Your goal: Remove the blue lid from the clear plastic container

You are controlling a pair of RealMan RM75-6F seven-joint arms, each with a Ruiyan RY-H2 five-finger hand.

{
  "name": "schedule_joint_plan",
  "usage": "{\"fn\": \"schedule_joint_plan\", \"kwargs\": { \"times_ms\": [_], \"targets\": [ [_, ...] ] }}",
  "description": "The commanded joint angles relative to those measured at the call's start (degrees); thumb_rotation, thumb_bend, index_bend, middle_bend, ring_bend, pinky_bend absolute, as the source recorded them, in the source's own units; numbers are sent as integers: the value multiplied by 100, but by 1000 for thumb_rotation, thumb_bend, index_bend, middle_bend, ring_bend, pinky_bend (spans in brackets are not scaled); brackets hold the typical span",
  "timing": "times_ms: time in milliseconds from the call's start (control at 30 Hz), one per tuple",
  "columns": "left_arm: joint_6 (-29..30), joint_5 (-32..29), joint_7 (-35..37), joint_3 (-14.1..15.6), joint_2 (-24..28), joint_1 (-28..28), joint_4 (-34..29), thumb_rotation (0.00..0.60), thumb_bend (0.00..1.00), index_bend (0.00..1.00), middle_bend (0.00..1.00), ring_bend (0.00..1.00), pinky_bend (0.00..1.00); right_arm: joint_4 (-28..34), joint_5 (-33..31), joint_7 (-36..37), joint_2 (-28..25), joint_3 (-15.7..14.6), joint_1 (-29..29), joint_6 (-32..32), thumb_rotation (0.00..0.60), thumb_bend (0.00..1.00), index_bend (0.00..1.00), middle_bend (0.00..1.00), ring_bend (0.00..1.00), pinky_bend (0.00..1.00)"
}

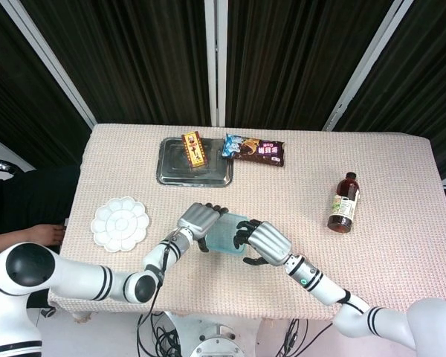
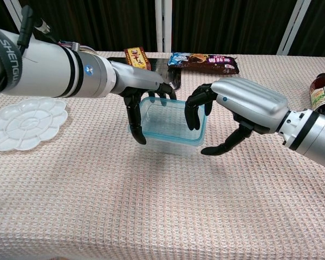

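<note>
The clear plastic container (image 1: 223,235) with its blue-rimmed lid (image 2: 166,120) stands on the cloth near the table's front middle. My left hand (image 1: 199,221) grips its left end, fingers over the far rim and thumb down the near side, as the chest view shows (image 2: 143,96). My right hand (image 1: 265,242) is at the container's right end. Its fingers (image 2: 194,111) hook over the lid's right rim, while the thumb (image 2: 222,146) stretches out low beside the near right corner, apart from the fingers.
A metal tray (image 1: 172,169) holding a snack box (image 1: 194,149) lies at the back, with a snack packet (image 1: 254,149) to its right. A brown bottle (image 1: 343,202) stands at the right. A white palette (image 1: 120,223) lies at the left.
</note>
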State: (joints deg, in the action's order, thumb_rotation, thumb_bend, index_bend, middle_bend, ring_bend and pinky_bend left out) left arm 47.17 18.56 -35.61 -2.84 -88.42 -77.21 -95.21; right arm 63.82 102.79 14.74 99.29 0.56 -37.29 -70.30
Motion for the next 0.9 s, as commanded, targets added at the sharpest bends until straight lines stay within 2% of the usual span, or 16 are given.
{"fn": "schedule_joint_plan", "kwargs": {
  "times_ms": [33, 900],
  "targets": [
    [7, -15, 0, -4, -10, -7, 4, 600, 0, 186, 322, 225, 304, -2, -29, -16, 3, 4, -52, 21, 600, 26, 534, 516, 296, 431],
    [51, 48, 3, 28, -11, 12, 11, 600, 0, 182, 321, 225, 304, -229, -153, 22, 196, -50, -254, -117, 600, 31, 543, 529, 307, 431]
  ]
}}
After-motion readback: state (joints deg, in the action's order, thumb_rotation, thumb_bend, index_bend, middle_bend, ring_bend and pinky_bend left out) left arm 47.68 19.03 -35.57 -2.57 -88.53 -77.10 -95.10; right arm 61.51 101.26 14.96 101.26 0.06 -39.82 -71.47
